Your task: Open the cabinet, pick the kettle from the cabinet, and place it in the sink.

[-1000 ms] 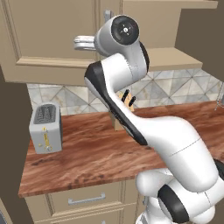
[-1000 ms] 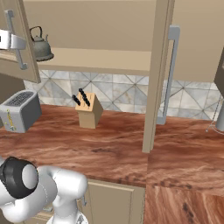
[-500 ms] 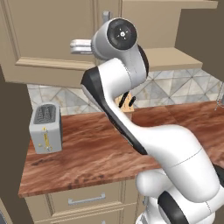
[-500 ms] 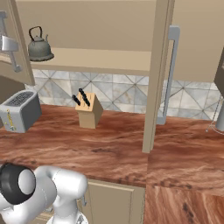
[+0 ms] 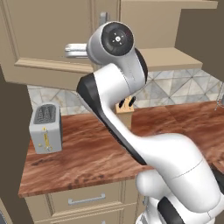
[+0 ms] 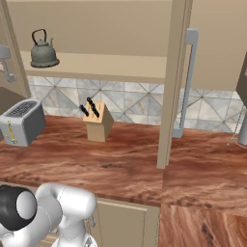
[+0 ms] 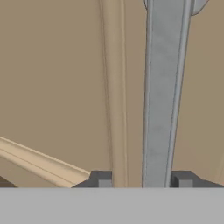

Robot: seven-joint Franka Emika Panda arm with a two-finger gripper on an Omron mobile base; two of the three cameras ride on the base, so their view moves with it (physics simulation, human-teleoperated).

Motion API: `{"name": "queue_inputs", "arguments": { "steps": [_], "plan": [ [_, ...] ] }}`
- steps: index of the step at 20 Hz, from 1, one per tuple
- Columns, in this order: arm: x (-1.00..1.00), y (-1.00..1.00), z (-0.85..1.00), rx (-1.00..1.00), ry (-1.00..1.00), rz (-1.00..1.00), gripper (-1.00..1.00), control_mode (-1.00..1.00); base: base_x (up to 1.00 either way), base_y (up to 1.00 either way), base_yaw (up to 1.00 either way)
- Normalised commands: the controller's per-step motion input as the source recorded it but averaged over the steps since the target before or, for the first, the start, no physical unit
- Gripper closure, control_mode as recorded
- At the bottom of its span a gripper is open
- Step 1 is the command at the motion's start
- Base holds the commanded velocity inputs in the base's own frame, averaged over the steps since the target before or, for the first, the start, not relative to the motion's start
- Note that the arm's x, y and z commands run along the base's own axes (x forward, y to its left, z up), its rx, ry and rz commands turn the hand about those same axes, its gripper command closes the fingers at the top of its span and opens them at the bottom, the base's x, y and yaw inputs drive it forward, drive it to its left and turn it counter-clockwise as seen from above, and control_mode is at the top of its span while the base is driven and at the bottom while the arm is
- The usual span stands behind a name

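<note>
Close ahead of the tool [image 7: 144, 183], flanked by both dark fingertips [image 7: 101, 179], runs the long grey bar handle [image 7: 164, 96] of the beige cabinet door [image 7: 57, 78]; whether pinched or merely straddled, cannot tell. Farther off, well apart from the tool, sits the squat dull grey kettle [image 6: 43, 50] with dark arched handle on the cabinet shelf [image 6: 106, 65]. Below, on the wood-grain surface [image 6: 120, 164]: toaster [image 6: 21, 120] and knife block [image 6: 96, 124].
</note>
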Motion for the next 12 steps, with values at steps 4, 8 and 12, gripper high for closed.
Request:
{"name": "queue_inputs", "arguments": {
  "steps": [4, 8, 12],
  "plan": [
    [-0.21, 1.00, -0.50, 0.00, 0.02, 0.00, 1.00, -1.00, 0.00, 0.00, 0.00],
    [-0.17, 1.00, -0.51, 0.00, 0.03, 0.00, 1.00, -1.00, 0.00, 0.00, 0.00],
    [-0.16, 1.00, -0.51, 0.00, 0.04, 0.00, 1.00, -1.00, 0.00, 0.00, 0.00]
  ]
}}
